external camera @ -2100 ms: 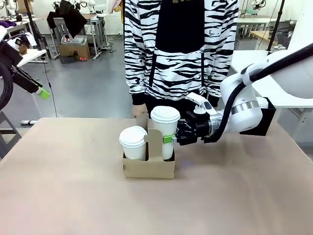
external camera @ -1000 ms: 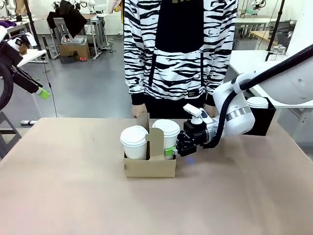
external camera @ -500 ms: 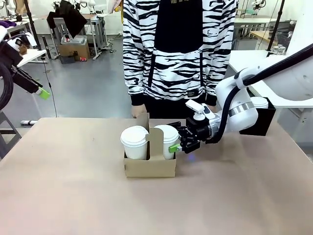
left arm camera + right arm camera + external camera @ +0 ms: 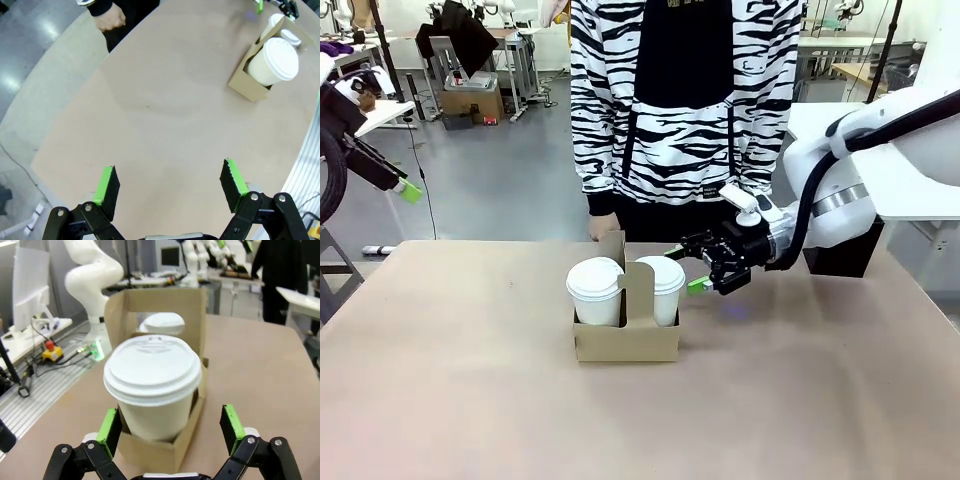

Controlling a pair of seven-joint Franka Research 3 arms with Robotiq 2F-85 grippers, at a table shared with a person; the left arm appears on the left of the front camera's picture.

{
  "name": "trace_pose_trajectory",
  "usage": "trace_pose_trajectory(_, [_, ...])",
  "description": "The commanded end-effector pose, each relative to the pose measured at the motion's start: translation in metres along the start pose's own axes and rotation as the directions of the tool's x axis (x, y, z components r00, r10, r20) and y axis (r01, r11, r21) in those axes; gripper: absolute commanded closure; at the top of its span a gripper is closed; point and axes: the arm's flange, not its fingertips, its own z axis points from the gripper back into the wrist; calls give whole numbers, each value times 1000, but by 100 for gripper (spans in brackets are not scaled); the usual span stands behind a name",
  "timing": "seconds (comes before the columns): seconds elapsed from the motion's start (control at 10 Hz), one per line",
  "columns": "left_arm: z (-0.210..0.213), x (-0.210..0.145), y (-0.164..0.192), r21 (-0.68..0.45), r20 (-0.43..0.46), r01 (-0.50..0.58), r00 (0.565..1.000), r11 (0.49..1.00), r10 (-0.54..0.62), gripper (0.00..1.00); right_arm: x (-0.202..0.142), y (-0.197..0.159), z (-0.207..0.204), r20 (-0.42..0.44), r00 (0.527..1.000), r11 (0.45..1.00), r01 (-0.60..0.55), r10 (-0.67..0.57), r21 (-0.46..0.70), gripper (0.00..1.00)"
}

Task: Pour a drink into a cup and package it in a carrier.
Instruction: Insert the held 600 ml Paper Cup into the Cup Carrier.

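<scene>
Once seated, cup (image 4: 663, 287) in carrier (image 4: 626, 338) (R gripper (image 4: 692, 268) apart)

Paper, cardboard and plastic on a matt table

The cup (image 4: 152, 390) is smooth white paper under a slightly glossy plastic lid; the carrier (image 4: 625, 340) is matt brown cardboard; the table (image 4: 470, 400) looks dull beige.

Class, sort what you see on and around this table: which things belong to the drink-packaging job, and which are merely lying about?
Belongs to the job:
- two lidded white paper cups
- brown cardboard carrier
- open right hand
- black square box

Lying about:
- cardboard box on the far floor
</scene>
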Motion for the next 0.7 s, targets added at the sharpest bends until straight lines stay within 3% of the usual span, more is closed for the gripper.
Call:
trace_pose_trajectory(0.0, [1, 1, -1, 9, -3, -2, 1000, 1000, 2, 0, 25, 20, 27, -120, 988, 990, 83, -97, -116, 0])
trace_pose_trajectory(0.1, [1, 1, -1, 9, -3, -2, 1000, 1000, 2, 0, 41, 29, 45, -170, 974, 974, 112, -147, -198, 0])
trace_pose_trajectory(0.4, [1, 1, -1, 9, -3, -2, 1000, 1000, 2, 0, 98, 71, 105, -308, 879, 855, 185, -365, -484, 0])
trace_pose_trajectory(0.6, [1, 1, -1, 9, -3, -2, 1000, 1000, 2, 0, 125, 102, 139, -323, 815, 752, 195, -482, -630, 0])
